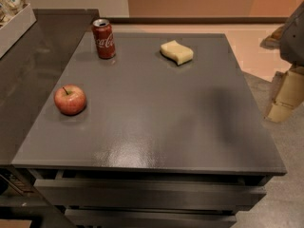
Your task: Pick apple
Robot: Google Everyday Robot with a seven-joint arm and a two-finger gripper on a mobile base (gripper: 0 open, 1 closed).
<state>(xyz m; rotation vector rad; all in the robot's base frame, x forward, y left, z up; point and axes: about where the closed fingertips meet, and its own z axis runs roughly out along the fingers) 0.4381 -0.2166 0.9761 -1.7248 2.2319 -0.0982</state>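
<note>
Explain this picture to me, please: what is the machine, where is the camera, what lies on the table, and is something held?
This is one picture from the robot's only camera, looking down at the table; where the camera is mounted is not on record. The robot is a mobile base. The grey and cream shape at the right edge seems to be its one arm with the gripper, beside the table and not over it, holding none of the objects. On the grey table stand a red apple near the left edge, an upright Coca-Cola can at the back left, and a pale yellow sponge at the back. The apple is what the robot should pick; nothing touches it.
</note>
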